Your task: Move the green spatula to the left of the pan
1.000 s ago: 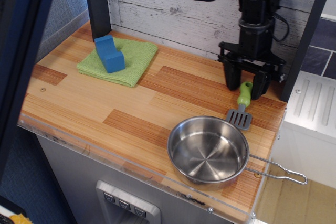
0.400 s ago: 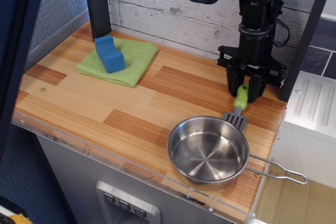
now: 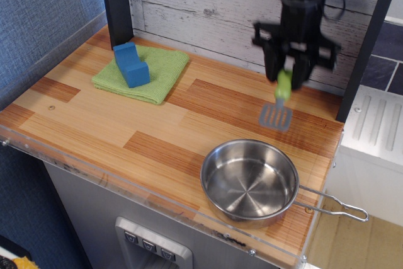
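The green spatula [image 3: 281, 101] hangs in the air above the counter's right rear, lime handle up, grey slotted blade down and tilted. My gripper [image 3: 287, 75] is shut on its handle top, near the back wall. The pan [image 3: 250, 181], round shiny steel, sits on the counter near the front right, below and in front of the spatula. Its wire loop handle [image 3: 334, 203] points right past the counter edge.
A folded green cloth [image 3: 143, 72] lies at the back left with a blue block [image 3: 131, 63] on it. A dark post [image 3: 116, 4] stands at the back left corner. A white plank wall runs behind. The wooden counter [image 3: 126, 124] stretches left of the pan.
My gripper closed on the spatula's handle and lifted it off the counter; the spatula rose and shifted slightly left, away from the pan's rim.
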Tool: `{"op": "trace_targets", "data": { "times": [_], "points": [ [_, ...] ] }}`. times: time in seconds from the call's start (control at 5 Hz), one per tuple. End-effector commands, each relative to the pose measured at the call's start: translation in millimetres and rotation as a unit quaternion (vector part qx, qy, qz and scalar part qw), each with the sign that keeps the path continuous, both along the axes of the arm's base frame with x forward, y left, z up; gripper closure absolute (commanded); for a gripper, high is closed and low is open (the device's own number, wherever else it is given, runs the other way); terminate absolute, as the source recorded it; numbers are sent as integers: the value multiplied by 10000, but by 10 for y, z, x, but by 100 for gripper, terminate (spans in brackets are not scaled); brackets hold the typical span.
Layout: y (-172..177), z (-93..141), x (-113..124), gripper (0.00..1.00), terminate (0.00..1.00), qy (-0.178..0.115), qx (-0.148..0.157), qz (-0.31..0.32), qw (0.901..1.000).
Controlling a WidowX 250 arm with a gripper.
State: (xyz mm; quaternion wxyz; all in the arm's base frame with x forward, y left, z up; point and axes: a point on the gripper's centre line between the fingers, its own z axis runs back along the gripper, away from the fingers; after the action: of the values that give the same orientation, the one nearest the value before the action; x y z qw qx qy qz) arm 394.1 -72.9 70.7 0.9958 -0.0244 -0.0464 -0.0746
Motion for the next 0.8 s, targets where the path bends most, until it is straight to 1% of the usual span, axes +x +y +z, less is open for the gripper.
{"op": "trace_targets", "data": {
  "times": [0.0, 0.2, 0.4, 0.6],
  "points": [
    [341, 764, -204, 100, 0, -952, 75, 706, 9929],
    [574, 856, -390, 100, 0, -861, 47, 1555, 9841],
    [824, 760, -606, 100, 0, -631, -168, 2560, 9645],
    [1021, 610, -784, 100, 0, -612, -378, 3434, 9364]
  ]
}}
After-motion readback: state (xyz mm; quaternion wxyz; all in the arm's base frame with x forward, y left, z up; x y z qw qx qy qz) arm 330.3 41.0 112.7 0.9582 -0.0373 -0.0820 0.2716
